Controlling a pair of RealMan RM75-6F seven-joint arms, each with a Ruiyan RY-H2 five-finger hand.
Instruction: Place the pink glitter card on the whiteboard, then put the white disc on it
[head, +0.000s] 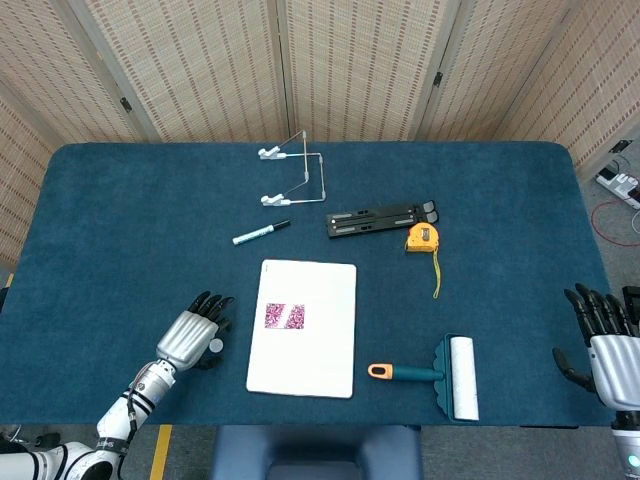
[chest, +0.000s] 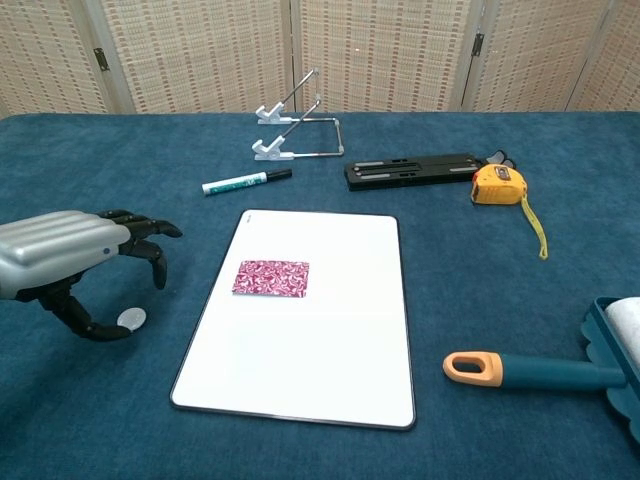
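I am working in what looks like a robot test lab rather than a home or shop. The bench (head: 130, 230) is covered in dark blue felt-like cloth and closed in behind by beige woven folding screens (head: 350, 65). Unrelated odds and ends lie spread out on it: a yellow tape measure (head: 422, 237), a teal lint roller with an orange handle tip (head: 440, 373), a bent wire stand (head: 266, 201). A power strip with cables (head: 618, 185) sits on the floor at the right edge.
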